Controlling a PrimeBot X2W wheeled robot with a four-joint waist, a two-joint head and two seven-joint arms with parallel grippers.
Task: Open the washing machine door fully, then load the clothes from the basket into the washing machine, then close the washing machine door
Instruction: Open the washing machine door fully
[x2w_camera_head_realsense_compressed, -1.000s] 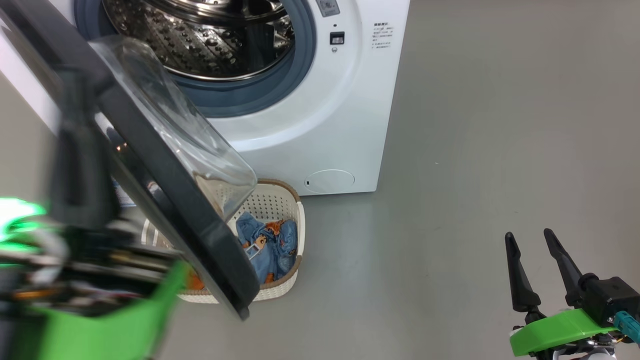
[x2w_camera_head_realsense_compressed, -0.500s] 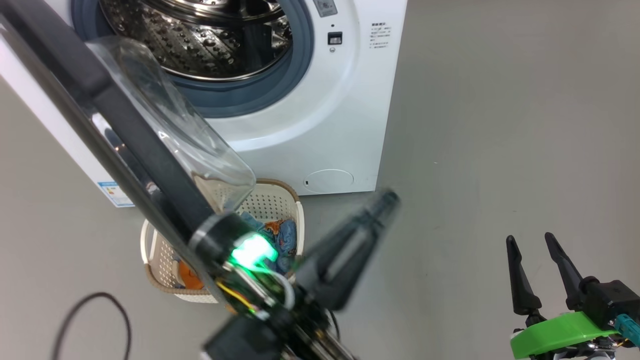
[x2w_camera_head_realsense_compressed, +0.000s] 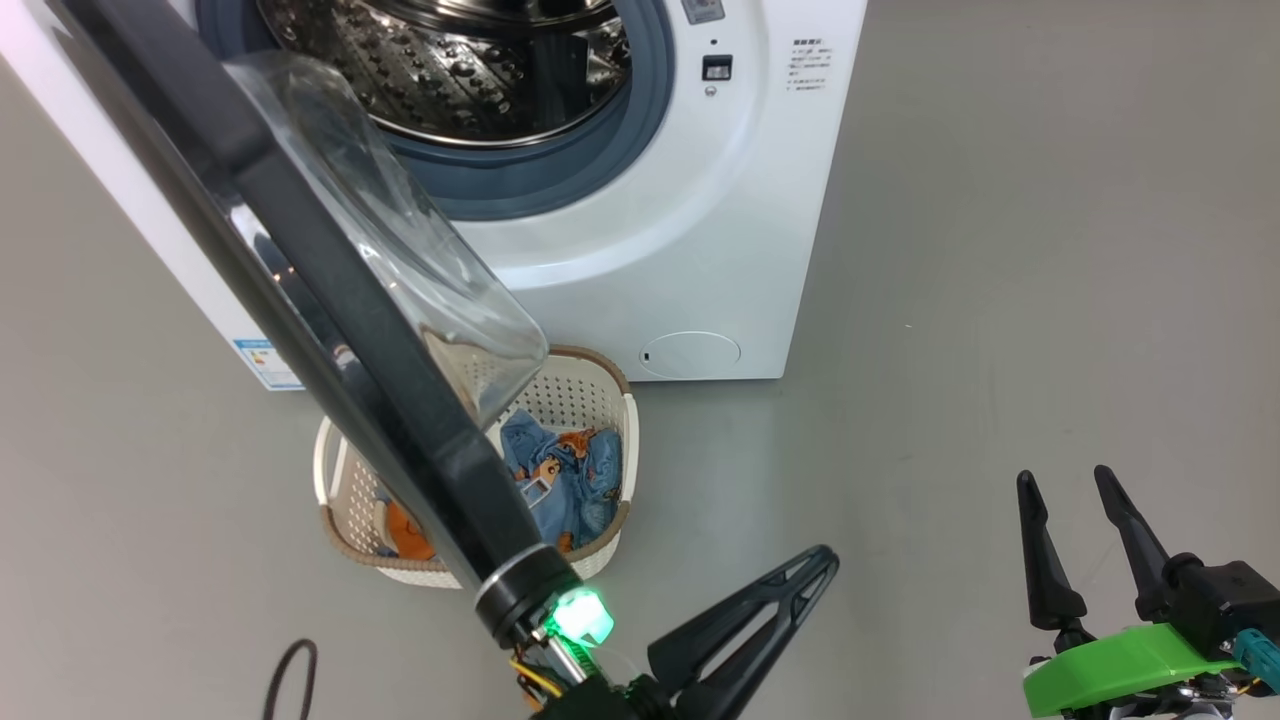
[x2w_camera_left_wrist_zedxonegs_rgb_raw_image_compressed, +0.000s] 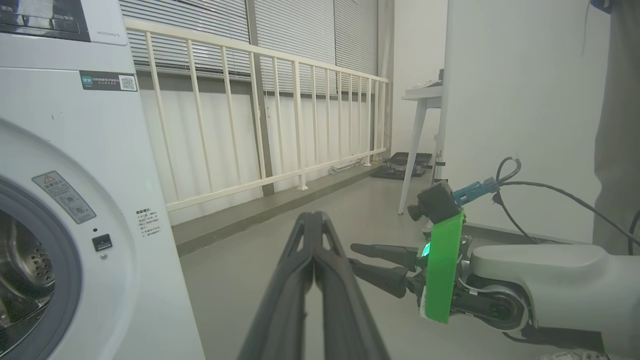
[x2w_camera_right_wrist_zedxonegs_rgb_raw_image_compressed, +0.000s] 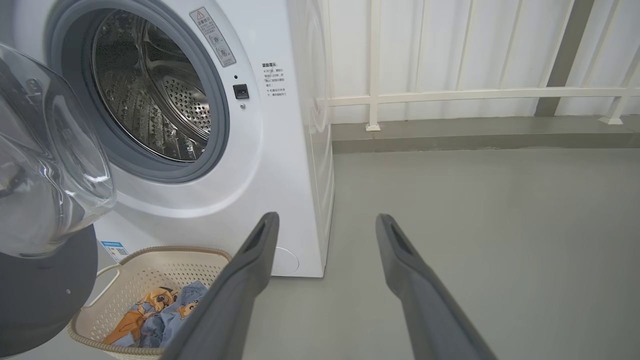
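Note:
The washing machine (x2w_camera_head_realsense_compressed: 700, 200) stands at the top of the head view with its steel drum (x2w_camera_head_realsense_compressed: 470, 70) exposed. The washing machine door (x2w_camera_head_realsense_compressed: 330, 270) hangs open toward me, its black rim and glass bowl over the left part of the basket (x2w_camera_head_realsense_compressed: 628, 440). Light-blue clothes (x2w_camera_head_realsense_compressed: 565, 475) with orange figures lie in the basket. My left gripper (x2w_camera_head_realsense_compressed: 822, 558) is shut on nothing, low at the bottom centre just past the door's lower edge, its fingers pointing up and right. My right gripper (x2w_camera_head_realsense_compressed: 1064, 475) stands open at the lower right, over bare floor. In the right wrist view it (x2w_camera_right_wrist_zedxonegs_rgb_raw_image_compressed: 326, 217) faces the washing machine (x2w_camera_right_wrist_zedxonegs_rgb_raw_image_compressed: 280, 150) and the basket (x2w_camera_right_wrist_zedxonegs_rgb_raw_image_compressed: 150, 250).
A dark cable (x2w_camera_head_realsense_compressed: 290, 680) loops from my left arm at the bottom left. Grey floor stretches to the right of the machine. A white railing (x2w_camera_right_wrist_zedxonegs_rgb_raw_image_compressed: 475, 92) runs along the wall behind. A white table (x2w_camera_left_wrist_zedxonegs_rgb_raw_image_compressed: 417, 125) and a black case (x2w_camera_left_wrist_zedxonegs_rgb_raw_image_compressed: 402, 162) stand farther back.
My left arm has swung from the left of the door down to the bottom centre, fingers now pointing up and right. The head camera has shifted a little. The right gripper has stayed put.

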